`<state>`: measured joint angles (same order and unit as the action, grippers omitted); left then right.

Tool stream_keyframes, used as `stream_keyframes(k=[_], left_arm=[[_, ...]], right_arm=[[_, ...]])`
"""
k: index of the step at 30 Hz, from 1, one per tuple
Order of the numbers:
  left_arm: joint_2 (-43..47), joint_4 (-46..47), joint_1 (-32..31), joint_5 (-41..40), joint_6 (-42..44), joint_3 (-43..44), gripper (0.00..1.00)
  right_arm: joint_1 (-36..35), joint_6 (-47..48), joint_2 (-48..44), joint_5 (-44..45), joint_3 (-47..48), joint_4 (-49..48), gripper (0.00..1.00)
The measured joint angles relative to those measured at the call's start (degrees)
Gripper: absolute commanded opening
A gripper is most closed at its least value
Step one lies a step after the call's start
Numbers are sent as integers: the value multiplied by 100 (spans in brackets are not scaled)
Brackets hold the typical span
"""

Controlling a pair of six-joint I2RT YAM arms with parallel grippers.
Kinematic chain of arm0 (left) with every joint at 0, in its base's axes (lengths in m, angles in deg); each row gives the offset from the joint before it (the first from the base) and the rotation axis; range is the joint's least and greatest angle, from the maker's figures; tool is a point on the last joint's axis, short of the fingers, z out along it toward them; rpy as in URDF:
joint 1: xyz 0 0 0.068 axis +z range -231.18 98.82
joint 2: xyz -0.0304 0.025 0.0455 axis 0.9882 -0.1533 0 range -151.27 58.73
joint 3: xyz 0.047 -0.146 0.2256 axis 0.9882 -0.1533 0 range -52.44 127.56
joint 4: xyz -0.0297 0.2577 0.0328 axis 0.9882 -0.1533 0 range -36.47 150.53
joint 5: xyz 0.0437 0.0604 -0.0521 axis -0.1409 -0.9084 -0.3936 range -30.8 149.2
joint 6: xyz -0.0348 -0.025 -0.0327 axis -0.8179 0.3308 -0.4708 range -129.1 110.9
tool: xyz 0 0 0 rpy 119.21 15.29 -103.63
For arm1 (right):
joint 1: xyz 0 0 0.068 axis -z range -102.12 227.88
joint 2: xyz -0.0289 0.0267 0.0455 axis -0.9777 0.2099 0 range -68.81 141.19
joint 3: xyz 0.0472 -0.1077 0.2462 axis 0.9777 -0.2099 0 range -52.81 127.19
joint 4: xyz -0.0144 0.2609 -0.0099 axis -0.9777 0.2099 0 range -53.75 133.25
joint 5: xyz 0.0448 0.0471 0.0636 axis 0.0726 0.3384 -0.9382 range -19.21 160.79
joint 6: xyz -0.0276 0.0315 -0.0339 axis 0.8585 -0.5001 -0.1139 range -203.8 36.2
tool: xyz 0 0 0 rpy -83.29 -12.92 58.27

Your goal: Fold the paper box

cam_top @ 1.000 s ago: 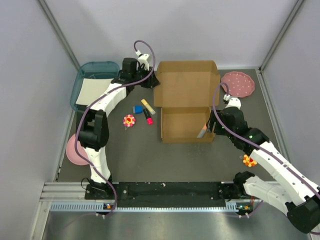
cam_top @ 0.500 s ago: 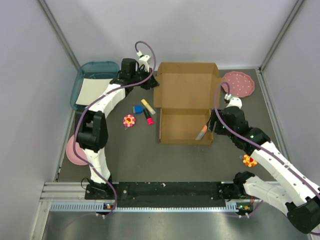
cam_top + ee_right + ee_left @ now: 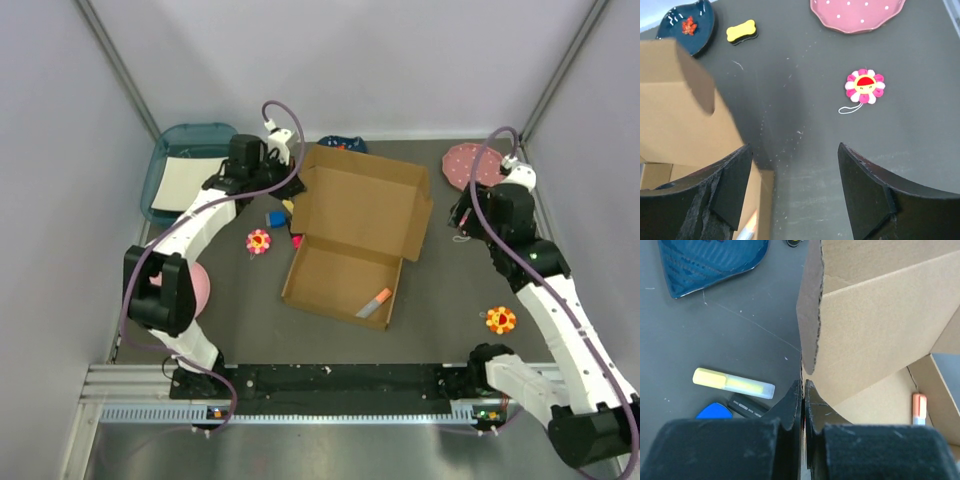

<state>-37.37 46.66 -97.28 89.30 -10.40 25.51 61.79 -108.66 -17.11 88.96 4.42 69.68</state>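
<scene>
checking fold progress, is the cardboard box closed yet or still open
Open: the paper box has its lid folded back, base uncovered, with an orange marker lying inside.

The left arm (image 3: pixel 200 212) and right arm (image 3: pixel 560 320) share one build: glossy white rounded links joined by black cylindrical joints. A thin purple cable (image 3: pixel 282 104) arcs off each wrist and trails down the links. The jaws are matt black and wedge-shaped, with a slightly fuzzy, grainy face.
</scene>
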Motion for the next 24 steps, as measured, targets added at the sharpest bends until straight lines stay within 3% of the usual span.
stream_keyframes(k=[4, 10, 15, 24], left_arm=[[155, -7, -15, -57, 81, -59, 0], [367, 74, -42, -256, 20, -345, 0], [501, 188, -50, -435, -125, -577, 0], [522, 334, -72, -601, -310, -667, 0]], right_arm=[[516, 96, 387, -927, 52, -162, 70], [553, 151, 409, -2214, -101, -540, 71], [564, 186, 197, -2662, -481, -756, 70], [568, 55, 673, -2771, -883, -1453, 67]])
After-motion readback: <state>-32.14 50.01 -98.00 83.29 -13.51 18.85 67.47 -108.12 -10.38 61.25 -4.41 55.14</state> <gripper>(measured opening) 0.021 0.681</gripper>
